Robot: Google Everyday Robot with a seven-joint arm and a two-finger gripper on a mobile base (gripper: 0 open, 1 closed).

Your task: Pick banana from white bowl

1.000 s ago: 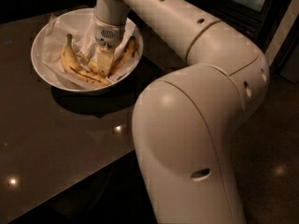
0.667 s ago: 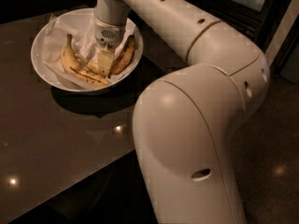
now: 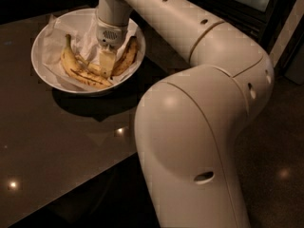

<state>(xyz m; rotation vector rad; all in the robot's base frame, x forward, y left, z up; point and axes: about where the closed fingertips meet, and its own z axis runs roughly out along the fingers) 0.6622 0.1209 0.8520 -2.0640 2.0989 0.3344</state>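
Note:
The white bowl (image 3: 45,68), lined with crumpled white paper, sits on the dark table at the upper left of the camera view. Two bananas lie in it. The banana (image 3: 127,56), dull yellow with heavy brown mottling, lies along the bowl's right side. A brighter yellow banana (image 3: 71,64) with a long stem curves along the left and front. My gripper (image 3: 107,64) reaches straight down into the bowl between the two, right next to the mottled banana's left side. My arm hides the bowl's far right rim.
The dark glossy table (image 3: 57,141) carries the bowl, and its front edge runs diagonally from lower left towards the arm. My large cream arm (image 3: 190,127) fills the right half of the view. Dark cabinets stand behind.
The gripper has stayed at the same height in the bowl. The bowl and both bananas have stayed in place.

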